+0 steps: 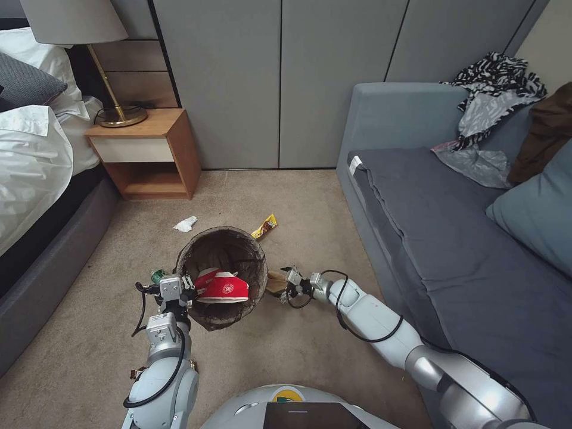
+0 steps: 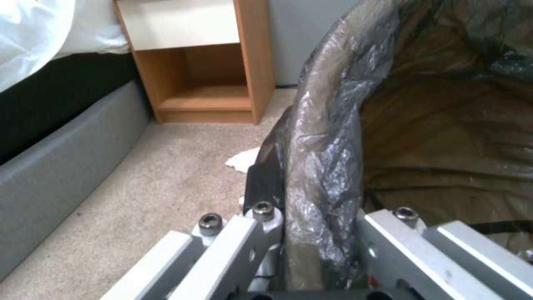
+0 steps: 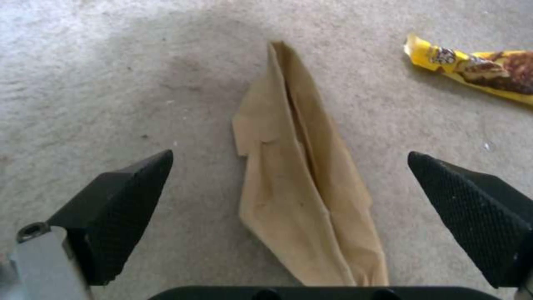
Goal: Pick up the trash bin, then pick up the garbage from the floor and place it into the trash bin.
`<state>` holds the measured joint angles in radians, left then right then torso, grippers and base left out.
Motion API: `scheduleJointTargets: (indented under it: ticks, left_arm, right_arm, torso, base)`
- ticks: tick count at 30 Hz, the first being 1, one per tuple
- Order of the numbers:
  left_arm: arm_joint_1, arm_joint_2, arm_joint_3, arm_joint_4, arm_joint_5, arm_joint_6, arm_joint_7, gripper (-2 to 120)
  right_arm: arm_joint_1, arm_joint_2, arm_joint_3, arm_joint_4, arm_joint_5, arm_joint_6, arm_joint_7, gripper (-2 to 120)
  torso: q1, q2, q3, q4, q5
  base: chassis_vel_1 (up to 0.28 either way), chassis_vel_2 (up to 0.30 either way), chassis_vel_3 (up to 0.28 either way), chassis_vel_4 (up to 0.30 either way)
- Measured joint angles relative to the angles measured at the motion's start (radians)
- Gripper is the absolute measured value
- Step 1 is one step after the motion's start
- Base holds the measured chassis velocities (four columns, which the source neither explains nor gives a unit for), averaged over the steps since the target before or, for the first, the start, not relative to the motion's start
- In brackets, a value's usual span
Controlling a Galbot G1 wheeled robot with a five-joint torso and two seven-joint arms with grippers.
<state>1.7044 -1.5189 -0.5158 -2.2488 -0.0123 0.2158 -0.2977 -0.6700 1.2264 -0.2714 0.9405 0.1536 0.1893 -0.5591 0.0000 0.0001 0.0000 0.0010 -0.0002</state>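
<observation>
Right gripper (image 3: 289, 216) hangs with ribbed black pads (image 3: 472, 212) spread wide astride one creased tan paper bag (image 3: 302, 183) on the carpet (image 3: 111, 83). Left gripper (image 1: 179, 290) is clamped on the crinkly bag-lined rim of the round trash bin (image 1: 238, 253), red-white wrappers (image 1: 221, 287) inside. Beyond: one yellow snack packet (image 1: 264, 226), one white tissue (image 1: 185, 224).

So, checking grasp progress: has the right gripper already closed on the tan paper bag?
No. In the right wrist view the right gripper is open, its fingertips apart on either side of the tan paper bag on the carpet.
</observation>
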Motion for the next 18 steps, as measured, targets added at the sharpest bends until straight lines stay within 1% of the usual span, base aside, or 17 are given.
scheduleJointTargets:
  ticks: [6,7,10,15,18]
  left_arm:
    - [0.004,0.0,0.0,0.0,0.001,0.0,0.0,3]
    - [0.004,0.0,0.0,0.0,0.001,0.0,0.0,3]
    - [0.007,-0.001,0.001,0.0,0.003,-0.002,0.0,3]
    - [0.008,-0.001,0.001,0.0,0.004,-0.002,0.0,3]
    - [0.01,-0.002,0.001,-0.002,0.005,-0.002,-0.001,3]
  right_arm:
    - [0.015,0.033,0.031,-0.088,-0.015,0.032,0.0,100]
    - [0.015,0.033,0.031,-0.088,-0.015,0.032,0.0,100]
    - [0.028,0.059,0.041,-0.145,-0.025,0.053,0.001,100]
    - [0.039,0.081,0.046,-0.194,-0.035,0.069,0.0,100]
    - [0.054,0.107,0.06,-0.258,-0.057,0.095,0.002,100]
  torso:
    - [0.0,0.0,0.0,-0.0001,0.0]
    - [0.0,0.0,0.0,-0.0001,0.0]
    - [0.0,0.0,0.0,0.0001,0.0001]
    - [0.0,0.0,0.0,0.0,0.0002]
    - [0.0,0.0,0.0,0.0001,0.0001]
  base:
    - [0.0,0.0,0.0,0.0]
    - [0.0,0.0,0.0,0.0]
    - [0.0,0.0,0.0,0.0]
    - [0.0,0.0,0.0,0.0]
    - [0.0,0.0,0.0,0.0]
